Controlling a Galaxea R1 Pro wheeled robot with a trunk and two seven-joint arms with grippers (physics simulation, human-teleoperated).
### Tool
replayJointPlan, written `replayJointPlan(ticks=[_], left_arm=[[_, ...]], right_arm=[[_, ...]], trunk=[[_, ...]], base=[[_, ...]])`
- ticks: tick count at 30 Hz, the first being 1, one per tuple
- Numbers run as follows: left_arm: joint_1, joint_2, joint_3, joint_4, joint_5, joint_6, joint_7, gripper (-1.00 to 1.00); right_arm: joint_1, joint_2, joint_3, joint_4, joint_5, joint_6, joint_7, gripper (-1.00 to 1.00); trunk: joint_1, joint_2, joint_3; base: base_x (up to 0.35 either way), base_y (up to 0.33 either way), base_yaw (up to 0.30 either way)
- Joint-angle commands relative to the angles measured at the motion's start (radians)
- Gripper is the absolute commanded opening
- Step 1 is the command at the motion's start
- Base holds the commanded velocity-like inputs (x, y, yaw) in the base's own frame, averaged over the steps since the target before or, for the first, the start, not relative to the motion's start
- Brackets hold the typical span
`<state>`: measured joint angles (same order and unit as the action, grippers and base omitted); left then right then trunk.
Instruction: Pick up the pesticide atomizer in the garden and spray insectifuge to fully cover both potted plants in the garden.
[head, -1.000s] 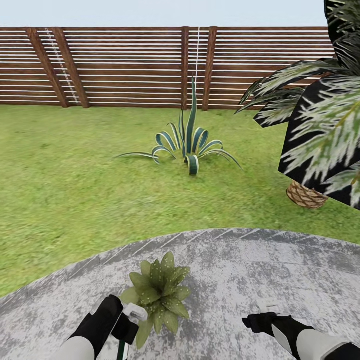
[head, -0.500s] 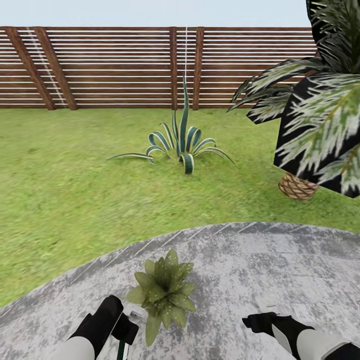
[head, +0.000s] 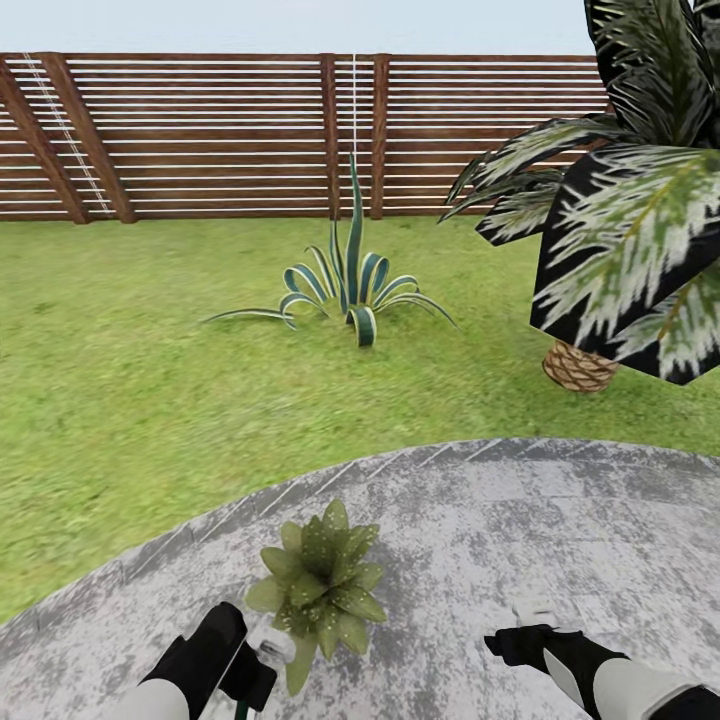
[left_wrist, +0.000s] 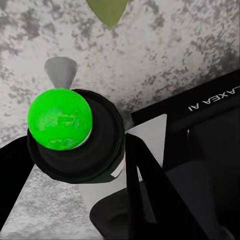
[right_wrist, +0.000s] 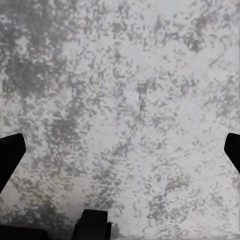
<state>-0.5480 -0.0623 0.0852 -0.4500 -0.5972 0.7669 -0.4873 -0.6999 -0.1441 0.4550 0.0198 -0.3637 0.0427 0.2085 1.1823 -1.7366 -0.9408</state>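
On the grey stone paving (head: 520, 540), near its curved edge with the lawn (head: 150, 380), one potted plant (head: 318, 585) sits low, a rosette of pale-speckled green leaves. Left gripper (head: 262, 655) hangs just beside the rosette's near leaves, fingers pinching the pesticide atomizer (head: 270, 646). In the left wrist view the atomizer (left_wrist: 75, 135) shows a black collar, a bright green round cap and a pale nozzle over the stone, one leaf tip (left_wrist: 106, 10) of the plant close ahead. Right gripper (head: 528, 628) hovers over bare paving, well apart from the plant; in the right wrist view its finger tips (right_wrist: 11, 155) stand wide apart, nothing between them. Beyond on the grass: striped agave (head: 345, 285), tall palm (head: 630, 190) in a woven basket (head: 578, 367), brown slat fence (head: 200, 135).
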Motion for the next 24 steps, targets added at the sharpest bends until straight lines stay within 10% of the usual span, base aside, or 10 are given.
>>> replayJointPlan(ticks=[1, 24], left_arm=[[0.000, 0.000, 0.008, -0.001, -0.010, 0.003, -0.008, -1.00], [-0.001, -0.010, 0.010, -0.043, -0.007, -0.041, -0.002, -1.00]], right_arm=[[-0.001, 0.000, 0.007, 0.002, -0.011, 0.002, 0.005, 1.00], [-0.001, 0.000, 0.007, 0.002, -0.011, 0.002, 0.005, 1.00]], trunk=[[0.000, 0.000, -0.001], [0.000, 0.000, -0.001]], base=[[0.000, 0.150, 0.000], [0.000, 0.034, -0.080]])
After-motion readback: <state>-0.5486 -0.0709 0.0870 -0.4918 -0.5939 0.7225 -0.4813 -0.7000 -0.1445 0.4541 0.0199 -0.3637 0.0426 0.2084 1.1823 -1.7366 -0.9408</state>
